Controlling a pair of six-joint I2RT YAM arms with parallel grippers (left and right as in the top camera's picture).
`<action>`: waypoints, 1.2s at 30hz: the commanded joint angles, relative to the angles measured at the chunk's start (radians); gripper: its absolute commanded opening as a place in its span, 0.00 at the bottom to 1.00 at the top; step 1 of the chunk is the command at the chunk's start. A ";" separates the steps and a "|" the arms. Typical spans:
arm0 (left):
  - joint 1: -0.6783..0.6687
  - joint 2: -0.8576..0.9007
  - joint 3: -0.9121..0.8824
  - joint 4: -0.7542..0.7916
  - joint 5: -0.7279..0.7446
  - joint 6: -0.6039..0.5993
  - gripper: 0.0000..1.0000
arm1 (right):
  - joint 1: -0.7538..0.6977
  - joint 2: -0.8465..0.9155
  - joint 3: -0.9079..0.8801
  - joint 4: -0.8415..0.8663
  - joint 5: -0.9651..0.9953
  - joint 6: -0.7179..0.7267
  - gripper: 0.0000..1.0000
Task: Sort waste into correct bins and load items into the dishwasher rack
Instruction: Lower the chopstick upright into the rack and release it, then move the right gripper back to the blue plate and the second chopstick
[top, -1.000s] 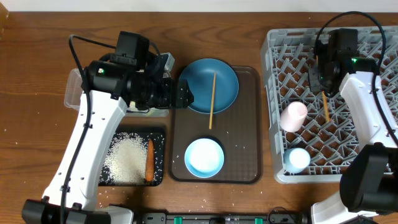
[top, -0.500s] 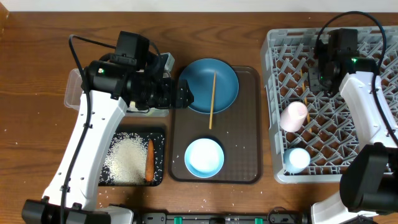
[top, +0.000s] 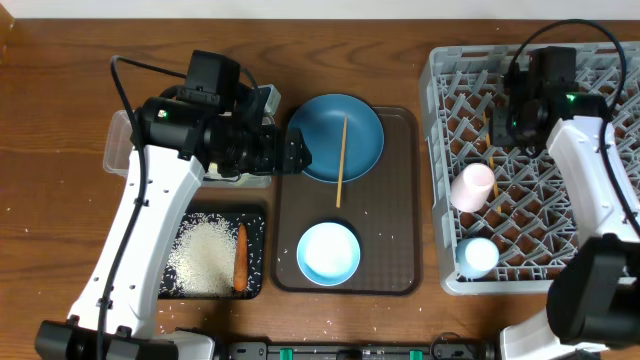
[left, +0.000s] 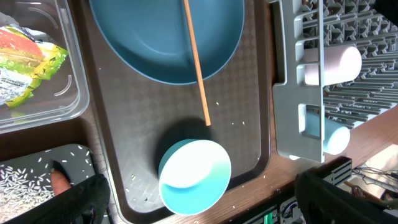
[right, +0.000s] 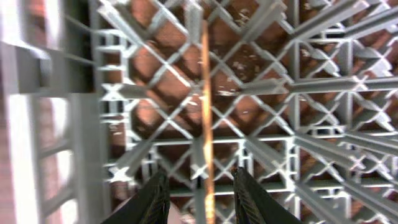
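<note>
Your right gripper (right: 203, 190) has its jaws partly apart. One wooden chopstick (right: 205, 106) runs straight up between the two fingers (right: 154, 200) with a gap on either side, so nothing is clamped. The wrist picture is blurred, so a light touch cannot be ruled out. That chopstick lies on the lattice of the dishwasher rack (top: 438, 150), in its upper left part, just above the pale pink cup (top: 472, 186). The light blue cup (top: 477, 256) sits lower in the same rack, near the front left corner.

Your left gripper (top: 298, 152) has its jaws spread wide and holds nothing. It hangs over the left edge of the brown serving tray (top: 395, 200), just beside the dark blue plate (top: 358, 120). The second chopstick (top: 341, 160) rests across that plate, its lower end on the tray. The light blue bowl (top: 328, 252) stands on the tray below it.

The clear tub (top: 116, 150) holds the snack wrapper (left: 28, 59). The black tray (top: 257, 222) holds the rice (top: 200, 260) and the carrot (top: 240, 258).
</note>
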 joint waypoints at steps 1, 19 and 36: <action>0.004 0.004 -0.005 -0.001 -0.009 0.000 0.97 | 0.019 -0.097 -0.002 0.004 -0.119 0.111 0.31; 0.004 0.004 -0.005 -0.001 -0.009 0.000 0.97 | 0.468 -0.084 -0.002 0.317 -0.401 0.470 0.99; 0.004 0.004 -0.005 -0.001 -0.009 0.000 0.97 | 0.662 0.188 -0.002 0.391 -0.092 0.800 0.52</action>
